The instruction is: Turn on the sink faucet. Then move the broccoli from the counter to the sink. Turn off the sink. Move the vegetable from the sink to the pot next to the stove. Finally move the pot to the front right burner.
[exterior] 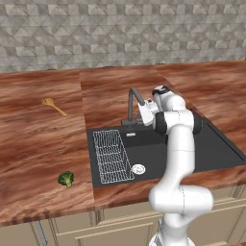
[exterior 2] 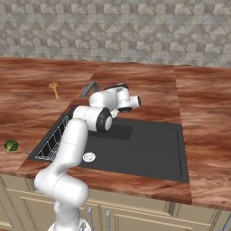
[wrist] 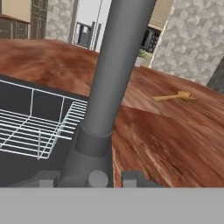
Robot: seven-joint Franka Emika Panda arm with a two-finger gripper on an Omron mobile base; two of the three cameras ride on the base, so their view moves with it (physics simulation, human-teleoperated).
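The dark grey sink faucet (exterior: 130, 104) stands at the back edge of the black sink (exterior: 211, 144). Its column (wrist: 114, 74) rises close in front of the hand. My gripper (wrist: 89, 179) is down at the faucet's base, beside it (exterior: 141, 116). The fingertips (wrist: 132, 177) stand apart on either side of the small round lever (wrist: 97, 178), with a gap on each side. No water shows in the basin (exterior 2: 149, 144). The small green broccoli (exterior: 66, 178) lies on the reddish-brown counter (exterior: 38, 139) left of the sink, near the front edge (exterior 2: 11, 145).
A white wire rack (exterior: 113, 156) lies in the sink's left part, with the round silver drain (exterior: 138, 168) beside it. A wooden spoon (exterior: 54, 105) rests on the counter at the back left. The tiled wall (exterior: 120, 29) closes off the back.
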